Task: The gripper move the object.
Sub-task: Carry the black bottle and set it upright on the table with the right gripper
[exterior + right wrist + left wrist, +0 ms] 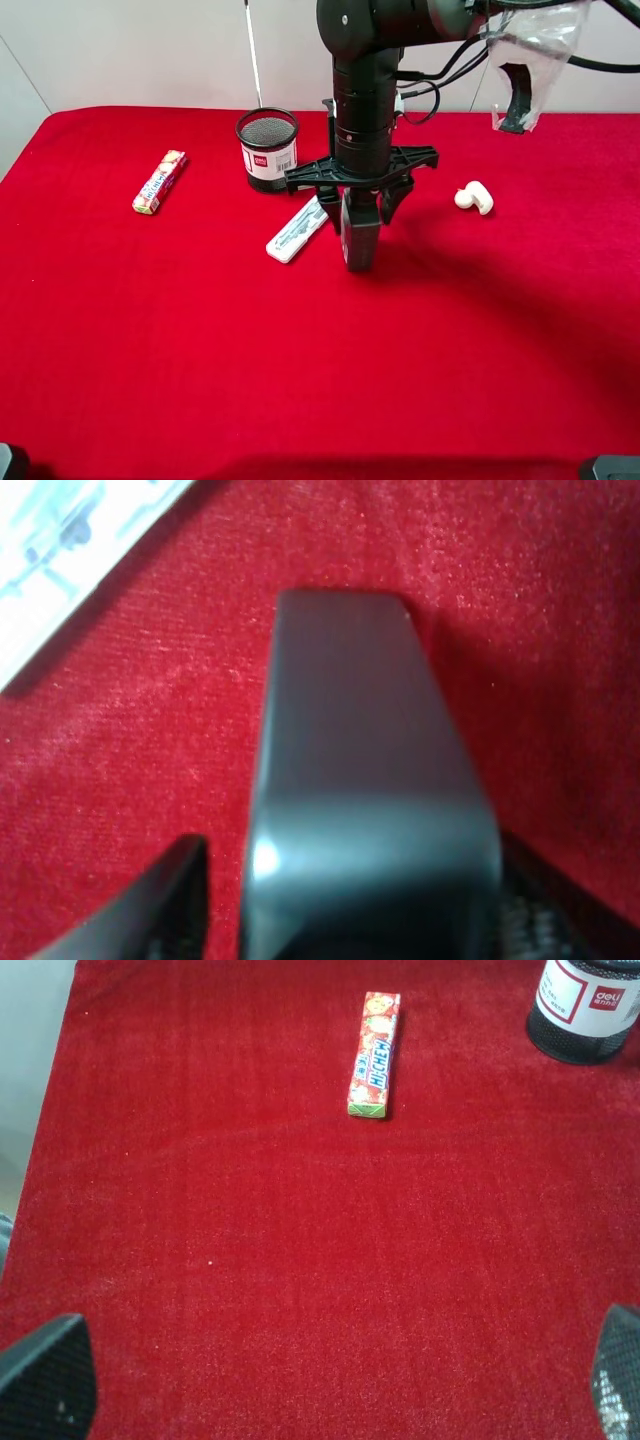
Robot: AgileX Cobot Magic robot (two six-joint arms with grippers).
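My right gripper [360, 213] hangs from a thick black arm over the middle of the red cloth. It is opening around the object, a dark grey rectangular bottle [359, 238], standing upright with its base on the cloth. In the right wrist view the bottle [360, 780] fills the centre between the two black fingers [170, 900]. My left gripper [330, 1380] is open and empty above bare red cloth; only its fingertips [45, 1375] show at the corners of the left wrist view.
A flat white case [298, 229] lies just left of the bottle, also in the right wrist view [70, 540]. A black mesh cup [268, 148] stands behind it. A candy pack [160, 181] lies far left, and a small white piece [474, 197] lies to the right.
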